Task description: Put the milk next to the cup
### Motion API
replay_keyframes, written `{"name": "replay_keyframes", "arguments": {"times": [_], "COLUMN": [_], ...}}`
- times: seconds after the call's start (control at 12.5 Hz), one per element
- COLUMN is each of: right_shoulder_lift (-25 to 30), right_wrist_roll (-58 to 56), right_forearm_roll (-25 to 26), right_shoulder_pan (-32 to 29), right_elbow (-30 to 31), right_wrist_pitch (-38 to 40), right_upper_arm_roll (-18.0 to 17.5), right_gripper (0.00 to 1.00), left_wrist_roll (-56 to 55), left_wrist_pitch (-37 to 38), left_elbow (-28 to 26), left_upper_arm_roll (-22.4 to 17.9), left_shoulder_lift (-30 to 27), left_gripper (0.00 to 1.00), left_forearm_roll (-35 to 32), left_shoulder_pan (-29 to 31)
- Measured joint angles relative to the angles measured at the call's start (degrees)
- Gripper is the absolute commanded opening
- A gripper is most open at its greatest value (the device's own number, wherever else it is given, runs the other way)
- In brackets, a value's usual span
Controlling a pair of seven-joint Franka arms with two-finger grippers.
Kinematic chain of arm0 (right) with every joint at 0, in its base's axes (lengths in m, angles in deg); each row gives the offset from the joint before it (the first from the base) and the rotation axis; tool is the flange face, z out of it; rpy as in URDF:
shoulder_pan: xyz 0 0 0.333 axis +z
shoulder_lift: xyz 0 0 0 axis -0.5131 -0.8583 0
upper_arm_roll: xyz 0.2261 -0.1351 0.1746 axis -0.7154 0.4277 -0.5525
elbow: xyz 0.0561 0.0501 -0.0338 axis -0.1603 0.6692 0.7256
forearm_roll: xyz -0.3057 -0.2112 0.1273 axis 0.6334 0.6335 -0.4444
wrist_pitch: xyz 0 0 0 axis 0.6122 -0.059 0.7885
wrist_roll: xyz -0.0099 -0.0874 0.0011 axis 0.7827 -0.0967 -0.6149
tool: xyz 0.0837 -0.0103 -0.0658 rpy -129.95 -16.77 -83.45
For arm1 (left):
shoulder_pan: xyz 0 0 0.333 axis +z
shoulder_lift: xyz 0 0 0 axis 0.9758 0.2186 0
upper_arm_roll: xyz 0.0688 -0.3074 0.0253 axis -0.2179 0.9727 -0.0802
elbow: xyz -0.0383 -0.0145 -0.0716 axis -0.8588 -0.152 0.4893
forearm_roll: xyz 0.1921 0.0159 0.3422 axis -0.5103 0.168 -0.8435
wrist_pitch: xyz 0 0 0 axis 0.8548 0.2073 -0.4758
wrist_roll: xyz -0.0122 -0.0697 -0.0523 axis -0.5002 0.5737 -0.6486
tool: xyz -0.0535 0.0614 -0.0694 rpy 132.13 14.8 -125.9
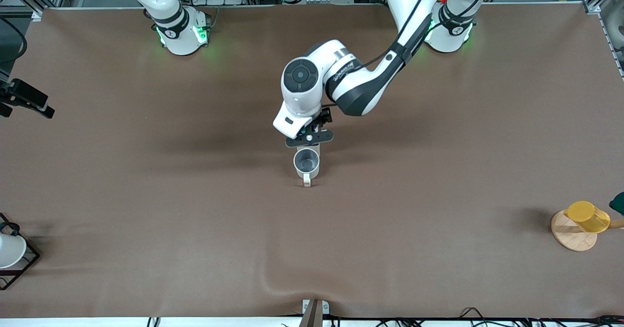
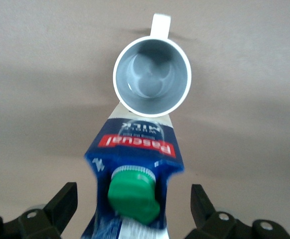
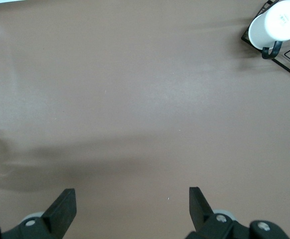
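The light grey cup (image 1: 306, 163) stands at the table's middle, its handle toward the front camera; it also shows in the left wrist view (image 2: 152, 78). The milk (image 2: 135, 164), a dark-blue carton with a green cap, stands upright right beside the cup, farther from the front camera; in the front view only a pale sliver of the milk (image 1: 313, 148) shows under the hand. My left gripper (image 1: 310, 139) (image 2: 134, 196) is open over the milk, its fingers (image 2: 65, 201) well apart from the carton's sides. My right gripper (image 3: 132, 199) is open and empty over bare table; that arm waits.
A yellow cup (image 1: 587, 216) hangs on a wooden mug stand near the left arm's end of the table. A white cup (image 1: 9, 251) (image 3: 280, 22) sits in a black wire rack (image 1: 27, 263) at the right arm's end.
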Motion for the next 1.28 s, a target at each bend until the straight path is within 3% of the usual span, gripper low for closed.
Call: {"name": "replay_keyframes", "arguments": {"times": [0.4,0.88,1.12,1.28], "right_shoulder_lift": [0.0,-0.01,-0.05,-0.11], "right_wrist_roll": [-0.05,-0.06,-0.06,-0.06], "right_forearm_roll": [1.1,1.16,1.18,1.18], "right_shoulder_pan": [0.06,0.1,0.1,0.11], "right_elbow": [-0.02,0.02,0.08,0.14], "right_wrist_pitch": [0.0,0.07,0.16,0.18], "right_upper_arm_roll": [-0.01,-0.03,-0.03,-0.03], "right_gripper": [1.0,1.0,1.0,1.0], "left_wrist_roll": [0.03,15.87,27.21,36.02], "left_wrist_pitch": [3.83,8.17,15.01,17.53], "left_elbow": [0.46,0.49,0.17,-2.89], "left_upper_arm_roll": [-1.62,-2.78,-2.7,-3.16], "left_shoulder_lift": [-8.12,-16.65,-19.47,-24.44], "left_gripper": [1.0,1.0,1.0,1.0], "left_forearm_roll": [-0.43,-0.77,-0.77,-0.76], "left_shoulder_pan": [1.21,19.48,25.59,29.3]}}
